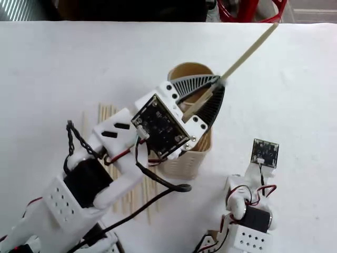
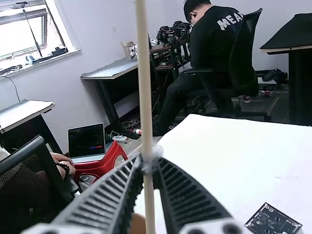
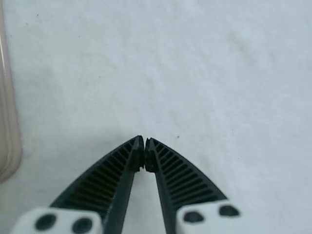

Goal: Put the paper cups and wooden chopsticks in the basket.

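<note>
Your left gripper (image 1: pixel 220 80) is clamped on one chopstick (image 1: pixel 250 48), which it holds partway along its length. The long end slants up and away toward the far side of the table (image 1: pixel 79 63). The short end points down into the mouth of the basket (image 1: pixel 184 158). The gripper hangs right over that mouth, so I judge you are midway through dropping this stick in; it is lined up but not yet let go.

Your right gripper (image 3: pixel 145 146) is closed on nothing, its tips touching, above bare table. That arm sits near the basket on its right side.

Plenty is left. A spread of loose chopsticks (image 1: pixel 107 113) lies flat on the table just beside the basket, partly hidden under your left arm, with more ends showing nearer the arm's base. By my reckoning most of the sticks are yet to be carried over.

A brown round rim shows just beyond the left gripper. You cannot tell from here whether it is a cup already sitting in the basket or the basket's own inside. What else lies in the basket is hidden by the gripper, so count the cups as unconfirmed.
</note>
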Available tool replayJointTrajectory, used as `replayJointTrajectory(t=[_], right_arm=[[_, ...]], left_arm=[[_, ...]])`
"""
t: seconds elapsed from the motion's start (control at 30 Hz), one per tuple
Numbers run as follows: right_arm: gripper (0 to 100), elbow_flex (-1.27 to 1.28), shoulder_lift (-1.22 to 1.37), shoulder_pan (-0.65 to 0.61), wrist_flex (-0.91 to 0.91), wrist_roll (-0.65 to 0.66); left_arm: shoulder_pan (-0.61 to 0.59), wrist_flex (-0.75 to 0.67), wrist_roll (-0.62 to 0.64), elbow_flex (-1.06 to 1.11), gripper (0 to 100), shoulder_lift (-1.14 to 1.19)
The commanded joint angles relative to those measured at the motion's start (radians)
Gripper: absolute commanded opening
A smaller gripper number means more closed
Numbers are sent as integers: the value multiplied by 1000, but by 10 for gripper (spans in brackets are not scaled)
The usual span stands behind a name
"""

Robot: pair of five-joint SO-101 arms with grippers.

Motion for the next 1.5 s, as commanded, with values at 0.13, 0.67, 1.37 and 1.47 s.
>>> replayJointTrajectory(t=[0.13, 0.67, 1.37, 1.47], right_arm=[[19, 9, -7, 8, 5, 0], [19, 9, -7, 8, 5, 0], [19, 9, -7, 8, 5, 0], [19, 9, -7, 8, 5, 0]], left_arm=[[5, -25, -9, 2, 58, -18], [-1, -23, -9, 2, 83, -18], [-501, 89, 11, -23, 83, -19], [-710, 115, 121, 20, 83, -19]])
